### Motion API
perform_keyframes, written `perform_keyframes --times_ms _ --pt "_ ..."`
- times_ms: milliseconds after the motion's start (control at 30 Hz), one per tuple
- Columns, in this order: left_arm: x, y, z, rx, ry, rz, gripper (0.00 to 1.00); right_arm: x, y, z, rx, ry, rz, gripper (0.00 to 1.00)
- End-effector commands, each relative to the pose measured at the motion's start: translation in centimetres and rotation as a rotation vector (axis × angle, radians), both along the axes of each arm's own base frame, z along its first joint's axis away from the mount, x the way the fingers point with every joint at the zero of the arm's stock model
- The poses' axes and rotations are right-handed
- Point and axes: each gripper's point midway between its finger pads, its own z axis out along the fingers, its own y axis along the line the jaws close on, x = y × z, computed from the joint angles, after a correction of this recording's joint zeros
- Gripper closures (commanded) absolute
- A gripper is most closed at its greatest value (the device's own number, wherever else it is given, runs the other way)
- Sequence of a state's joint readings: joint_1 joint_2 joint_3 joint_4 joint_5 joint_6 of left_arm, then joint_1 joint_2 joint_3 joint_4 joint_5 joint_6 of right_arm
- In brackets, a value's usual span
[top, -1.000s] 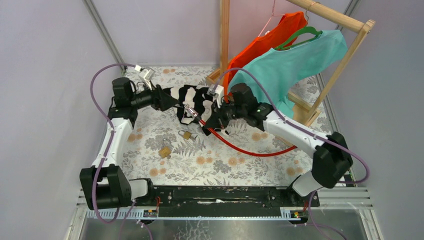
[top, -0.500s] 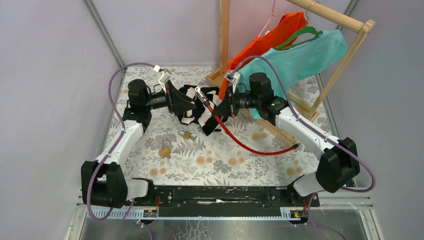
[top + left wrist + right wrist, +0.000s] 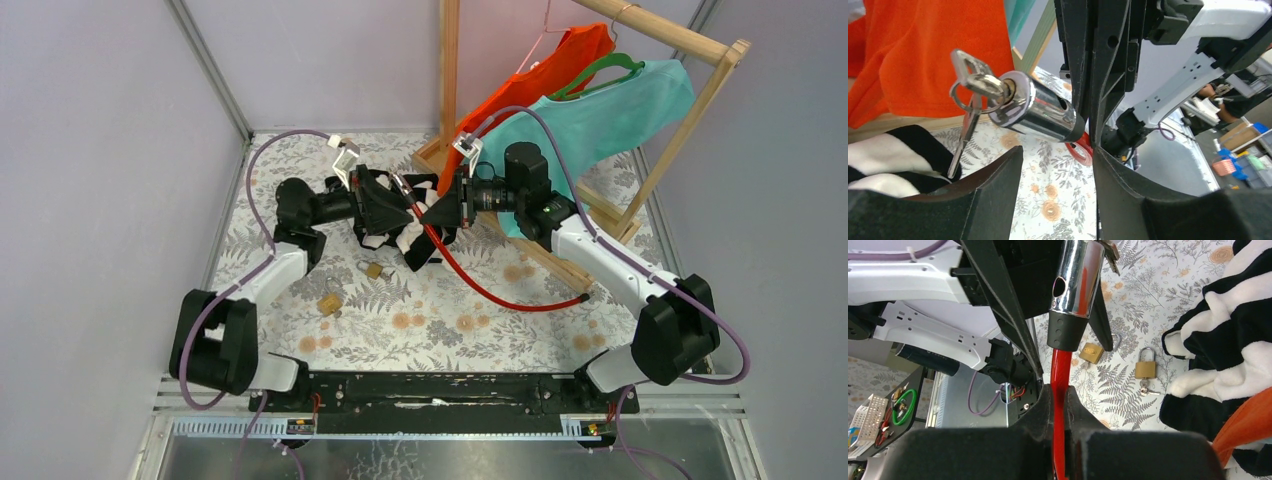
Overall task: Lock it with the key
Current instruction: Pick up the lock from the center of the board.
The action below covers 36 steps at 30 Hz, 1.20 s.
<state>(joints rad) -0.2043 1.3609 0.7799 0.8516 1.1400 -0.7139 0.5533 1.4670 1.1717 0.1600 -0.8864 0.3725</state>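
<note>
Right now, the shiny silver round lock head point(image 3: 1038, 112) sits in the upper middle of the left wrist view, up in the air above the flowery table point(image 3: 450, 310). The right gripper point(image 3: 1059, 390) is squeezed tight on the thick red cable point(image 3: 1060, 365) just under the lock head. The small silver key point(image 3: 979, 83) pokes out of the lock's end, at the upper left. The left gripper point(image 3: 1057, 160) is wide open and holds nothing, just below the lock. To do this well, I think it should move up to the key, pinch its flat part squarely, and turn gently while the right gripper holds the cable steady.
</note>
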Motion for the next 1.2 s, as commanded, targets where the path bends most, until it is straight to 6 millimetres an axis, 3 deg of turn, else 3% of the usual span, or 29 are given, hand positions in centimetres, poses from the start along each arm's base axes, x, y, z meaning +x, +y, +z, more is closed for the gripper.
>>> perform_keyframes --times_ms 0,400,1167 --pt "-1.0 -0.3 2.9 -0.137 -0.071 -0.039 0.4 -1.1 -0.1 3.8 0.096 -0.089 0.045 1.0" --pt "-0.1 -0.4 3.9 -0.182 -0.055 -0.028 0.4 -1.2 0.0 2.9 0.096 -0.073 0.063 1.0" --pt "0.0 -1.4 4.3 -0.184 -0.054 -0.057 0.66 -0.8 0.3 2.0 0.089 -0.051 0.063 1.0"
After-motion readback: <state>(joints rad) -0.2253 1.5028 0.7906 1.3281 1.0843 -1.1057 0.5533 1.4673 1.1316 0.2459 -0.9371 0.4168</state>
